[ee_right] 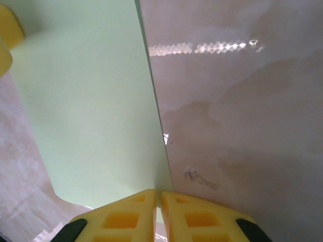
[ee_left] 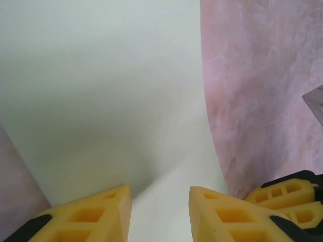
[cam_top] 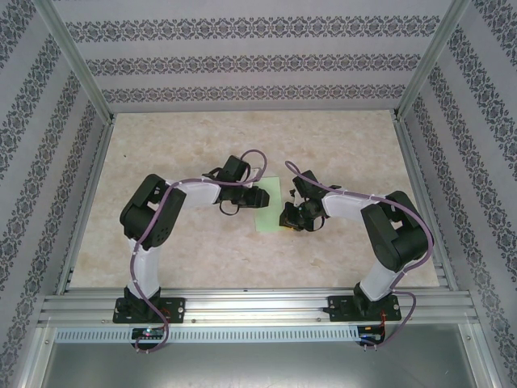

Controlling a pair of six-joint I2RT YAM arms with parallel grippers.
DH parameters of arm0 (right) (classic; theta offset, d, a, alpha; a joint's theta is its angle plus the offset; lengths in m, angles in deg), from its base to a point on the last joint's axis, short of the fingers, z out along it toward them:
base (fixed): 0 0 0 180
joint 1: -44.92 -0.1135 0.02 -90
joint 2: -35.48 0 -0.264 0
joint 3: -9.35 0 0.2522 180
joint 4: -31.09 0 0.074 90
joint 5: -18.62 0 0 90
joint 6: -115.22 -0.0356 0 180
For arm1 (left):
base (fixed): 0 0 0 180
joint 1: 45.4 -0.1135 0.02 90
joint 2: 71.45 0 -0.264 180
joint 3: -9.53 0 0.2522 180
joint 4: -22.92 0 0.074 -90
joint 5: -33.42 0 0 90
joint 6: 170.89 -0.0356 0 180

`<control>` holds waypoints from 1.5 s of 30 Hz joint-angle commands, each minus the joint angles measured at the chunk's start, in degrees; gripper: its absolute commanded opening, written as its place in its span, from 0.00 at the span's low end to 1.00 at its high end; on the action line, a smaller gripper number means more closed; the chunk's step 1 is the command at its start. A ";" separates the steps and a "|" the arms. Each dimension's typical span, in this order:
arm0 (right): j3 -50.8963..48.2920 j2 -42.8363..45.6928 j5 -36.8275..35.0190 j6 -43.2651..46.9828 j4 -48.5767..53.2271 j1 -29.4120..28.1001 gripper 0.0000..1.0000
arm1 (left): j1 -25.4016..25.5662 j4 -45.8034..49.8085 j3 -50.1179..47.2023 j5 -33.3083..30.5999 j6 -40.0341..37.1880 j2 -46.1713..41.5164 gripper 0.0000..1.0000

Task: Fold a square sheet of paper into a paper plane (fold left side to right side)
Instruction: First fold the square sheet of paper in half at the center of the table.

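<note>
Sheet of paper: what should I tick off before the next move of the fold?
1. Right fingers pinch the sheet of paper at its edge: ok.
2. Left fingers closed on the sheet: not ok, they stand apart.
3. No stray crease on the sheet: ok.
4. Sheet flat on the table: not ok, it curves up.
5. Sheet square to the table edge: cannot tell.

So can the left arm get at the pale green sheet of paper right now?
Probably yes: the left gripper sits at the pale green sheet of paper, jaws apart, nothing blocking. The right gripper looks shut on one edge.
</note>
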 commanded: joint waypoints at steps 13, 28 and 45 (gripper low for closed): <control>-1.97 -5.01 -8.32 0.55 5.63 -1.34 0.15 | -4.40 5.19 9.75 -5.20 -4.13 5.47 0.39; -1.86 -5.01 -8.47 0.80 5.89 -1.43 0.15 | -6.28 9.29 18.82 -6.96 -5.06 10.62 0.39; 2.40 2.77 -5.24 4.82 2.45 -1.35 0.25 | -9.84 10.10 19.57 -6.23 -5.66 4.48 0.45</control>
